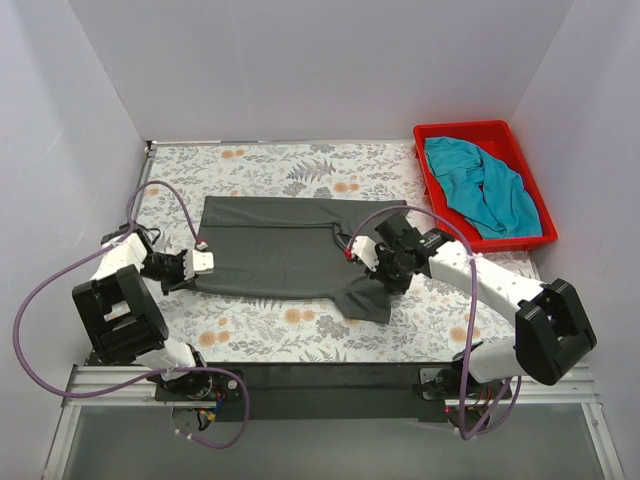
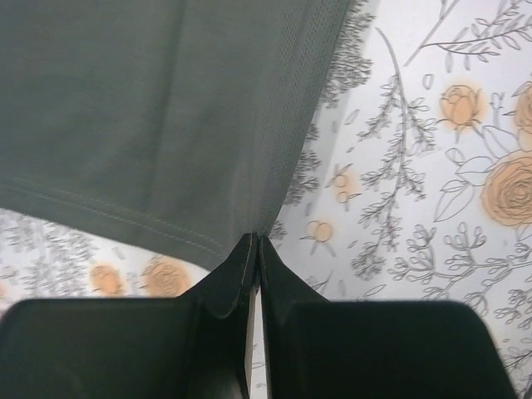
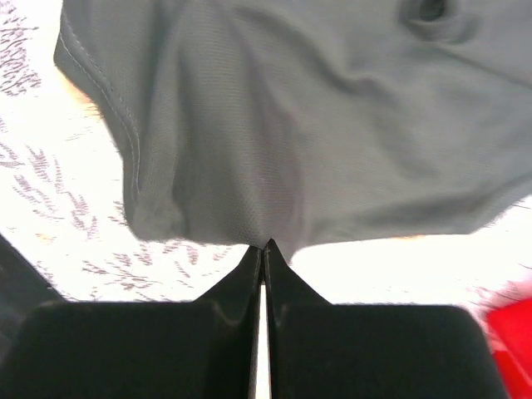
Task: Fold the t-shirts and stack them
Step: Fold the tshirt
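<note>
The dark charcoal grey t-shirt (image 1: 280, 255) lies spread across the middle of the floral table, its right end bunched and hanging toward the front. My left gripper (image 1: 203, 262) is shut on the shirt's near left corner; the left wrist view shows the hemmed corner (image 2: 241, 166) pinched at the fingertips (image 2: 256, 243). My right gripper (image 1: 372, 258) is shut on the shirt's right edge; the right wrist view shows grey cloth (image 3: 274, 141) held at the fingertips (image 3: 264, 247). The teal-blue t-shirt (image 1: 484, 186) lies crumpled in the red bin.
The red plastic bin (image 1: 530, 243) stands at the back right corner of the table. The floral tablecloth (image 1: 260, 330) shows in front of and behind the grey shirt. White walls close in on three sides.
</note>
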`<state>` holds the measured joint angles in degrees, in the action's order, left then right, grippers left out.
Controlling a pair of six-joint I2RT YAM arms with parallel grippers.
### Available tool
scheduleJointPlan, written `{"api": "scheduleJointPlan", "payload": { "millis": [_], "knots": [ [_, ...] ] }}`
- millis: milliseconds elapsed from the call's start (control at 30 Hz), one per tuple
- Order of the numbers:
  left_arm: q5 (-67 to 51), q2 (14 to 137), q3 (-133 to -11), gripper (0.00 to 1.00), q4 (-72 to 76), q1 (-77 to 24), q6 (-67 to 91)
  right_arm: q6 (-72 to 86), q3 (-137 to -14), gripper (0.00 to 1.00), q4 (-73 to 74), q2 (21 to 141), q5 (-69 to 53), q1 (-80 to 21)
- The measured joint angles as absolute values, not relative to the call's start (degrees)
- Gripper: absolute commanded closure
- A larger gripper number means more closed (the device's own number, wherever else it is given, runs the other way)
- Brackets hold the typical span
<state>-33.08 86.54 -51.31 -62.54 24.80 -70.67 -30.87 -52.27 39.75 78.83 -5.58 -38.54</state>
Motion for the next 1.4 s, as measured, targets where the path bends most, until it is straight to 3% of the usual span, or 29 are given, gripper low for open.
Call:
{"api": "scheduleJointPlan", "payload": {
  "millis": [667,1400],
  "knots": [
    [-40.47,96.6,-67.85,1.0,-59.64,23.46,-62.43,-41.69,-69.78,0.99,42.35,89.3,-4.8,-31.83],
    [-40.64,104.79,-73.3,1.0,-53.32,19.51,-58.0,-50.15,-81.65,0.99,43.64,103.31,-3.55,-28.77]
  ]
}}
